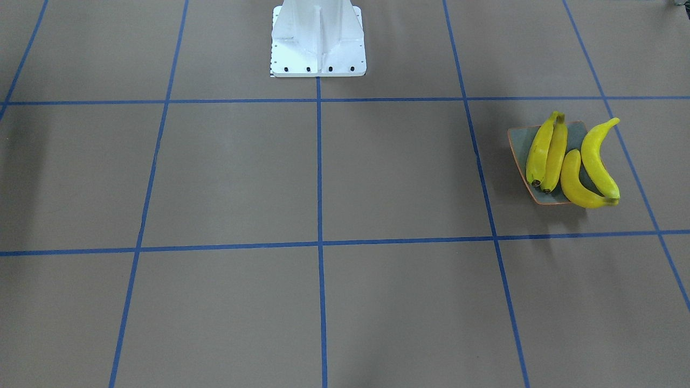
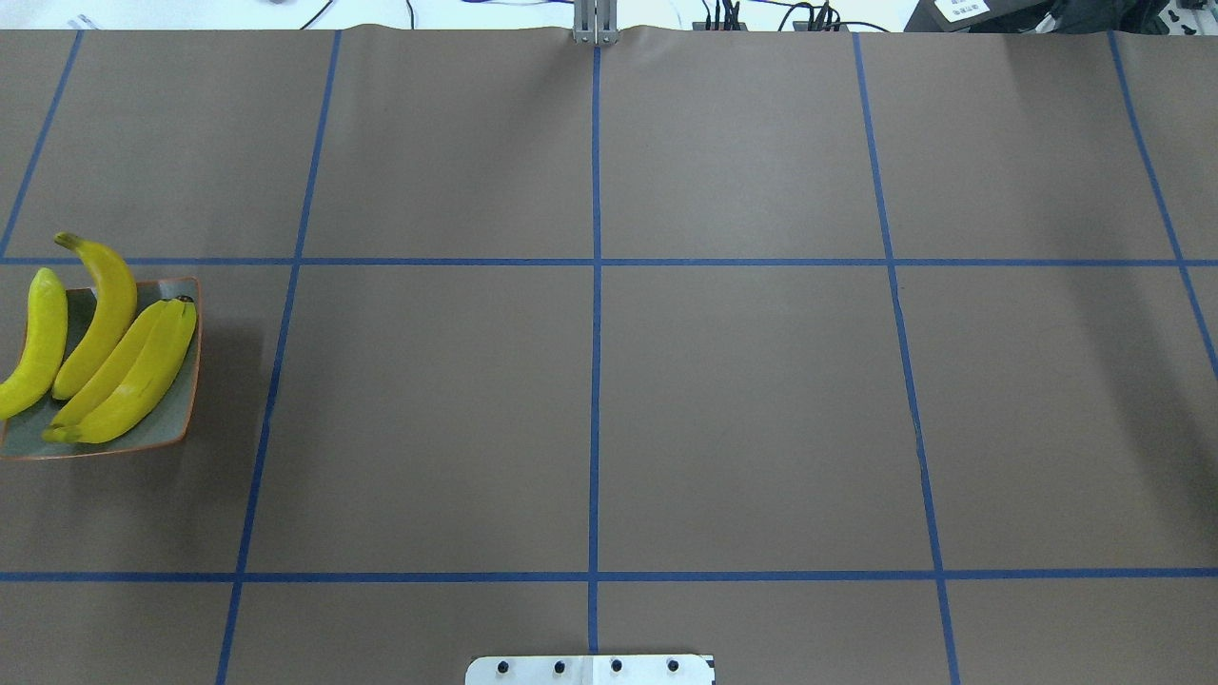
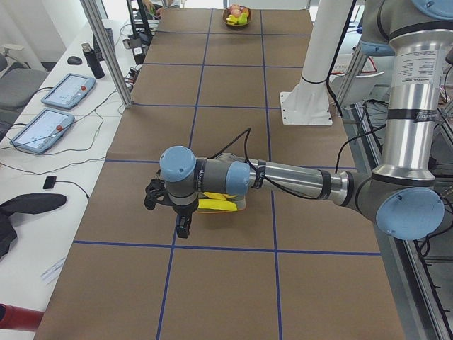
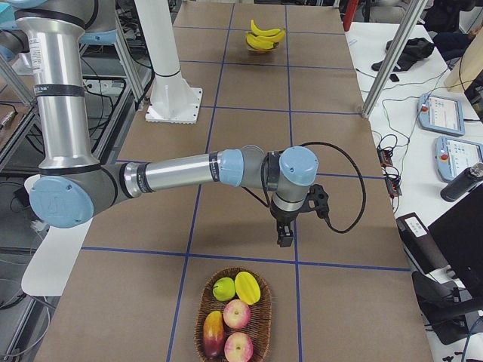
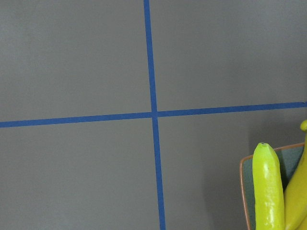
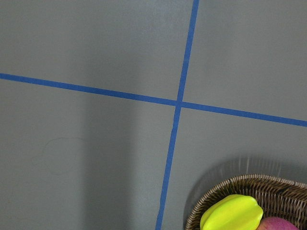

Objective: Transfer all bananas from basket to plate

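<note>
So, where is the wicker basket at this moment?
In the exterior right view the wicker basket sits at the near end of the table, on the robot's right, just past the right gripper and at the opposite end from the bananas.

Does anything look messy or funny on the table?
A little. All four bananas crowd the plate, and the outermost banana hangs partly over its rim. Nothing looks spilled or broken.

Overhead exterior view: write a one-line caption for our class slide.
Four bananas lie side by side on the plate at the left of the blue-taped table.
</note>
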Motion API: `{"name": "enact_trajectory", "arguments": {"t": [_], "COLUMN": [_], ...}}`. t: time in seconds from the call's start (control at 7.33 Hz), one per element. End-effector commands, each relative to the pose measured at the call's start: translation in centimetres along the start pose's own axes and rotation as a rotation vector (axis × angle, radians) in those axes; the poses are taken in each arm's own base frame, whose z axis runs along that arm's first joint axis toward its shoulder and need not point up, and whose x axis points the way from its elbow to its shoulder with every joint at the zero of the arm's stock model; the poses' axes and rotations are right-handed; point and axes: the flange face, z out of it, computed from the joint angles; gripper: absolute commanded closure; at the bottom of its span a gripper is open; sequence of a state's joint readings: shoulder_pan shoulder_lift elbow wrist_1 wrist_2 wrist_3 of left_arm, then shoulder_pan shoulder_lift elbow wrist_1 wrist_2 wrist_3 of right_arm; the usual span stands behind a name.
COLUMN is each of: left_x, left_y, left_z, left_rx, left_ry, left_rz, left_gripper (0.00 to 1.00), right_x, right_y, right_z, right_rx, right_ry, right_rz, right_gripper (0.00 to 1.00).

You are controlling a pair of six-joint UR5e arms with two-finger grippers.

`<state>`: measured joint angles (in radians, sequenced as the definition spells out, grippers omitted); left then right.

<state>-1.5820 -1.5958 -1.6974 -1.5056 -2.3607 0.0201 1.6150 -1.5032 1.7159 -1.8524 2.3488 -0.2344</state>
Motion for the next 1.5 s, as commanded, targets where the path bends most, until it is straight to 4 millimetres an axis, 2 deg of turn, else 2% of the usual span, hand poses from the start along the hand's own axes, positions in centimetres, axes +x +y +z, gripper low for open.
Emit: {"name": "enact_trajectory", "arguments": {"t": [0.0, 0.55, 1.37], "left_x": [0.46, 0.08, 0.19], "left_y": [0.24, 0.93, 0.93], "left_z": [-0.36, 0.03, -0.06], "left_rx": [0.006, 0.005, 0.006], "left_ry": [0.006, 0.006, 0.008], "left_rz": [0.006, 0.008, 0.005], "left_gripper": [0.01, 0.01, 0.01], "right_x": [-0.01, -0.01, 0.02], "right_y": [-0.02, -0.02, 0.06], "right_z": [0.07, 0.07, 0.14], "right_rx": [-0.001, -0.001, -0.003], "right_ry": [0.000, 0.000, -0.002], "right_rz": [0.000, 0.003, 0.004], "right_gripper": [0.00, 0.00, 0.00]}}
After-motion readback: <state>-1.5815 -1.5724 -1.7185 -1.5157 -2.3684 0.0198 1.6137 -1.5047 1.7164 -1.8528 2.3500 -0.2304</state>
